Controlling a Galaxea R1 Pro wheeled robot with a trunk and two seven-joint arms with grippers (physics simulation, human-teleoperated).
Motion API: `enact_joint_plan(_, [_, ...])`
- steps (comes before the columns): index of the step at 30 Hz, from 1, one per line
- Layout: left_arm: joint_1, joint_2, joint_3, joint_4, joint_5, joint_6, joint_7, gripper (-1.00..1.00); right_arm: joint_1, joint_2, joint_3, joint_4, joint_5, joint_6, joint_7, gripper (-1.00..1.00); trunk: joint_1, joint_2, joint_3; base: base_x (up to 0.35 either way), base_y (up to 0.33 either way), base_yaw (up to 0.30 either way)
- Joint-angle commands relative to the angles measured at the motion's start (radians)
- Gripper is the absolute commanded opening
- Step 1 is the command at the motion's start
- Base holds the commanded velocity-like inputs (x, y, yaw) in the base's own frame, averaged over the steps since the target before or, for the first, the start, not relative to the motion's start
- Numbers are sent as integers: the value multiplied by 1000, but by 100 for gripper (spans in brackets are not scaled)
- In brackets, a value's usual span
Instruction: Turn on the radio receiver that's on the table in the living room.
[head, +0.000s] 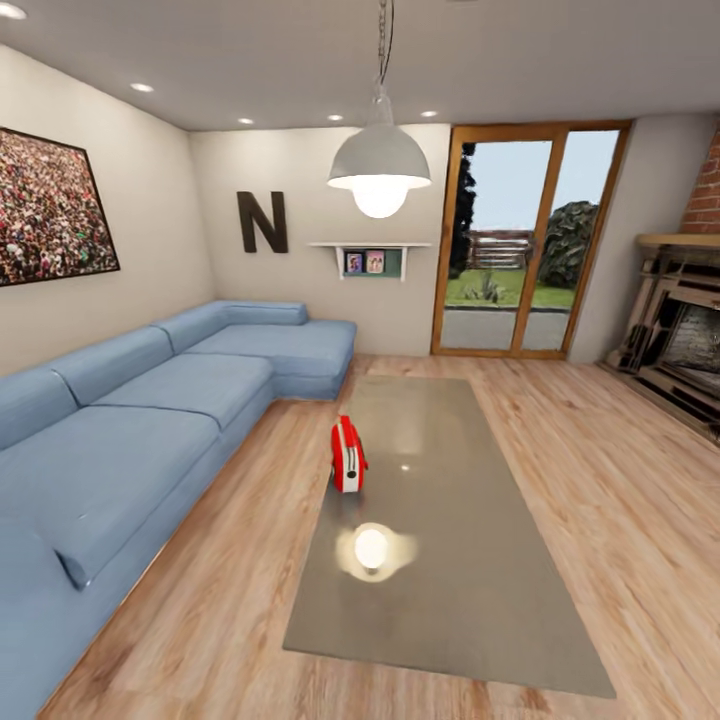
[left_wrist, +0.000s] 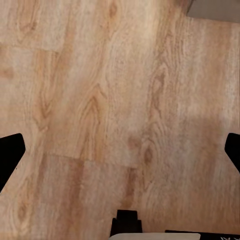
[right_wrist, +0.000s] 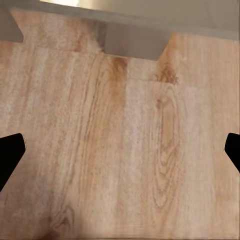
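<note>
The red radio receiver (head: 348, 455) stands upright on the long grey glossy table (head: 470, 580), near its left edge about halfway along, narrow side toward me. In the left wrist view my left gripper (left_wrist: 120, 155) hangs open over wood floor, black fingertips (left_wrist: 10, 155) far apart, with a corner of the table (left_wrist: 215, 10) at the frame's edge. My right gripper (right_wrist: 120, 155) is likewise open above the floor, and the table's edge (right_wrist: 150, 20) lies just beyond it. Neither gripper holds anything.
A blue L-shaped sofa (head: 150, 410) runs along the left of the table, with a strip of plank floor (head: 240, 500) between. A brick fireplace (head: 685, 330) stands at the right, glass doors (head: 525, 245) at the back. A white pendant lamp (head: 380, 165) hangs over the table.
</note>
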Motion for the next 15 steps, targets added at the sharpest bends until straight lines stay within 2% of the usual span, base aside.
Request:
enact_joint_plan(1, [0,0,0,0,0,0,0,100,0,0,0,0,0,0,0,100,0,0,0,0,310,-264])
enact_joint_plan(6, [0,0,0,0,0,0,0,100,0,0,0,0,0,0,0,100,0,0,0,0,298,-200])
enact_joint_plan(15, [0,0,0,0,0,0,0,100,0,-1,0,0,0,0,0,100,0,0,0,0,283,-18])
